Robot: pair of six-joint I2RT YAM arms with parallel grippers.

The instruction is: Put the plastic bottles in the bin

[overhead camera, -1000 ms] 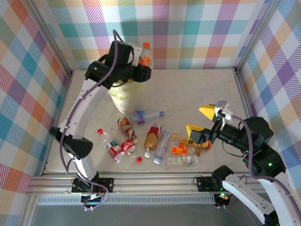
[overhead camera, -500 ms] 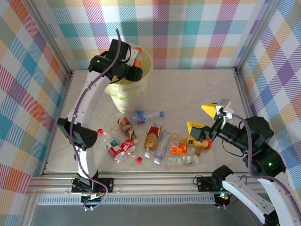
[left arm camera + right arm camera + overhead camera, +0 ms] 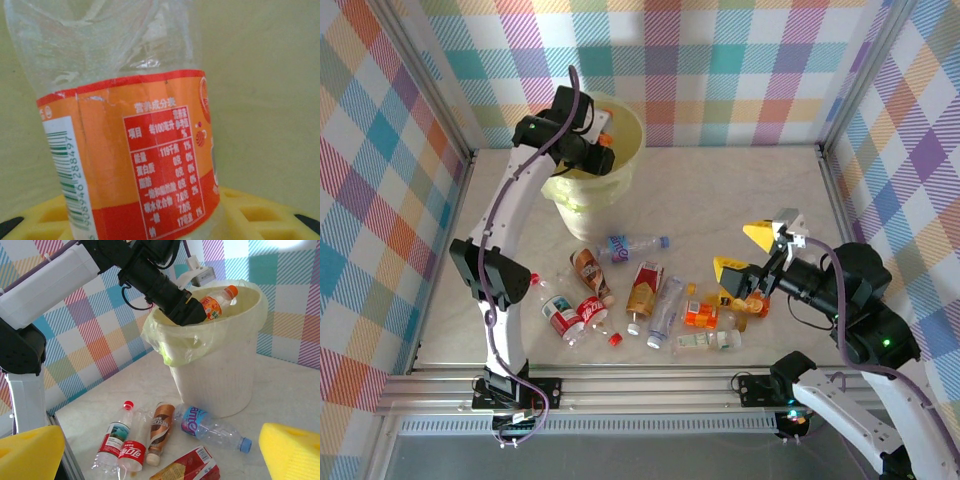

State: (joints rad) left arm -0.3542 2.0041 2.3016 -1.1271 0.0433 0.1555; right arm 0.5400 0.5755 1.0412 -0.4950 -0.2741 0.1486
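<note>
Grips an orange-label bottle point(image 3: 214, 304) with the left gripper point(image 3: 192, 314), jaws closed on its body, in the upper middle of the right wrist view. Holds this bottle tilted in the mouth of the bin point(image 3: 220, 375), with the orange cap end raised toward the right and a little above the rim. Presents the same bottle very near in the left wrist view: clear dented plastic in the upper half, orange and red label with a barcode in the lower half, pale yellow wall of the bin behind, yellow finger pads point(image 3: 260, 215) along the bottom edge. Has the bin in the upper left of the top view, close to the checked back wall point(image 3: 740, 60), with a thin yellowish bag point(image 3: 165, 347) folded over its rim. Holds the right gripper point(image 3: 745, 252) wide open and empty at the right of the top view, its two yellow fingers point(image 3: 758, 235) well apart above the table point(image 3: 740, 185). Shows the remaining bottles lying on the table in the lower middle of the top view: a blue-label bottle point(image 3: 632, 244) nearest below the bin, a brown-label bottle point(image 3: 588, 270) just left of it, two red-label bottles point(image 3: 575, 312) side by side further down left, a bigger red and brown bottle point(image 3: 643, 288) in the centre, a clear bottle point(image 3: 665, 310) beside it, small orange bottles point(image 3: 700, 315) near the right gripper. Shows also two red caps point(image 3: 533, 279), each on the end of a red-label bottle.
</note>
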